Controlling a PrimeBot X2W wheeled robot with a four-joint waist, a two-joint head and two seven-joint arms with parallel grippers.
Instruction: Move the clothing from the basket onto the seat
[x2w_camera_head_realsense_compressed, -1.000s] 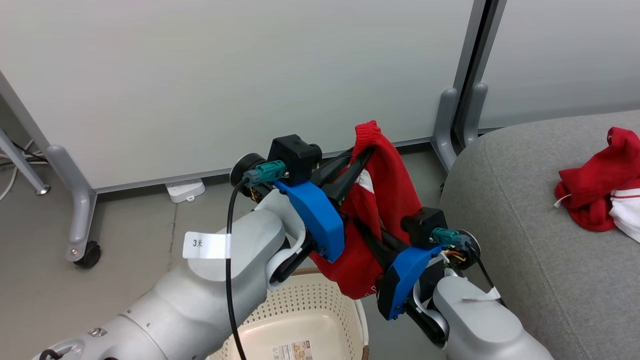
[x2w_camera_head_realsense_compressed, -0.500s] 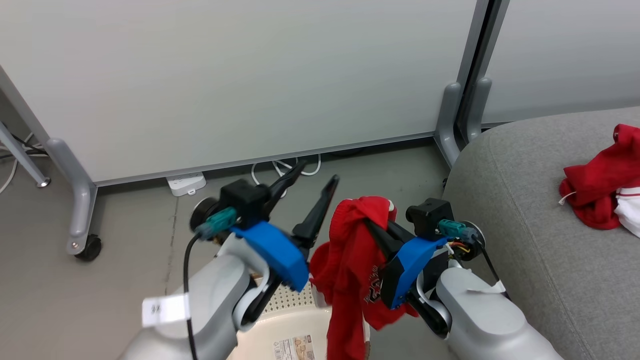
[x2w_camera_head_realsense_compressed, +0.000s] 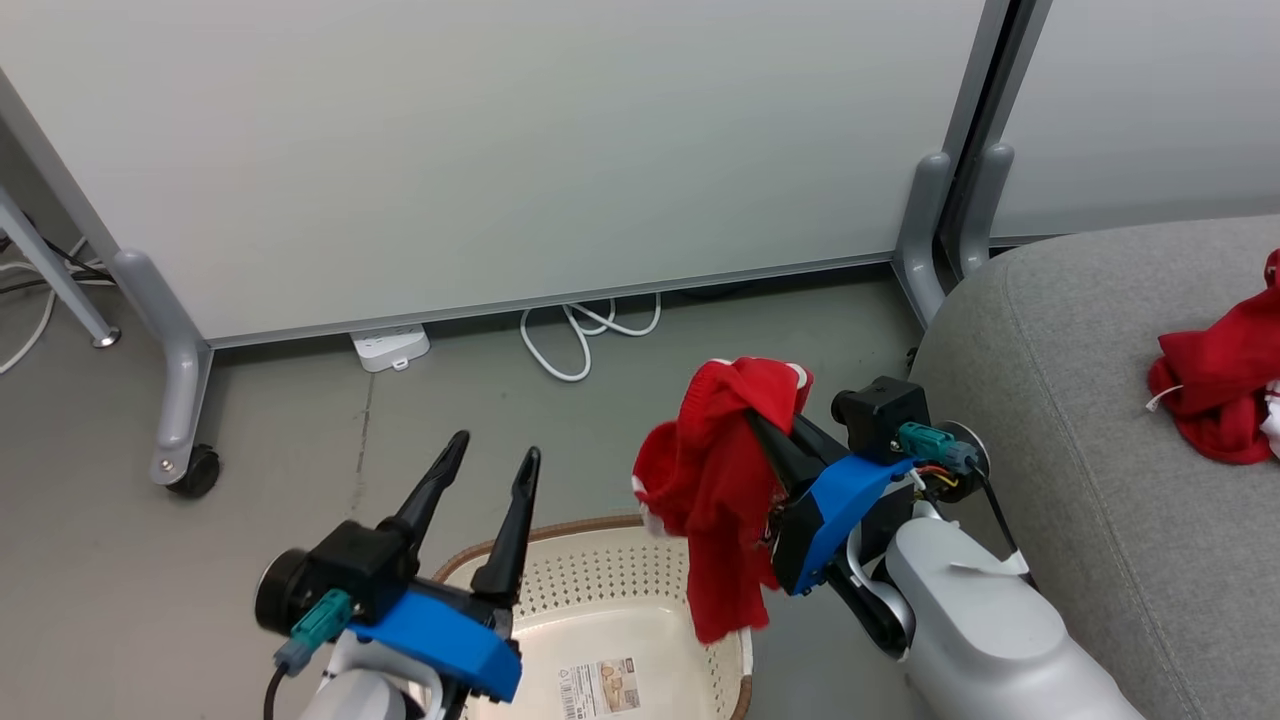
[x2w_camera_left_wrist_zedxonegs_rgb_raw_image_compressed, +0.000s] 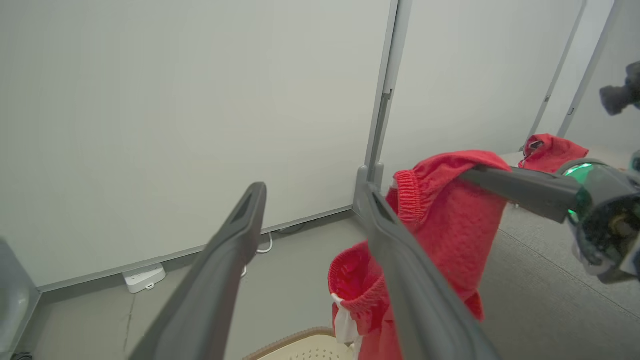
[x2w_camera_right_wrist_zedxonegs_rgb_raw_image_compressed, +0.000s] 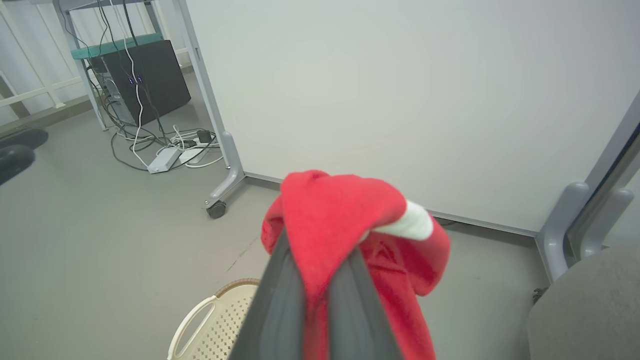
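Note:
A red garment (x2w_camera_head_realsense_compressed: 715, 470) with a white patch hangs over the far right rim of the cream basket (x2w_camera_head_realsense_compressed: 540, 535), with my right gripper (x2w_camera_head_realsense_compressed: 752, 418) shut on its bunched top. In the right wrist view the cloth (x2w_camera_right_wrist_zedxonegs_rgb_raw_image_compressed: 345, 210) drapes over that gripper's (x2w_camera_right_wrist_zedxonegs_rgb_raw_image_compressed: 320, 240) fingertips. My left gripper (x2w_camera_head_realsense_compressed: 493, 448) stands open and empty to the left of the garment, by the basket's left side; in the left wrist view its fingers (x2w_camera_left_wrist_zedxonegs_rgb_raw_image_compressed: 372, 195) are spread, with the garment (x2w_camera_left_wrist_zedxonegs_rgb_raw_image_compressed: 450, 215) beyond them. A second red garment (x2w_camera_head_realsense_compressed: 1215, 400) lies on the grey seat (x2w_camera_head_realsense_compressed: 1080, 450) at the right.
Pale partition panels stand behind, on grey feet, one with a castor (x2w_camera_head_realsense_compressed: 195, 470). A white power strip (x2w_camera_head_realsense_compressed: 390, 347) and a looped cable (x2w_camera_head_realsense_compressed: 580, 340) lie on the floor at the panel's base. A dark box with cables (x2w_camera_right_wrist_zedxonegs_rgb_raw_image_compressed: 140, 75) stands further off.
My left gripper opened, let go of the red garment and dropped down and to the left. The garment now hangs from the right gripper alone. The head camera shifted slightly.

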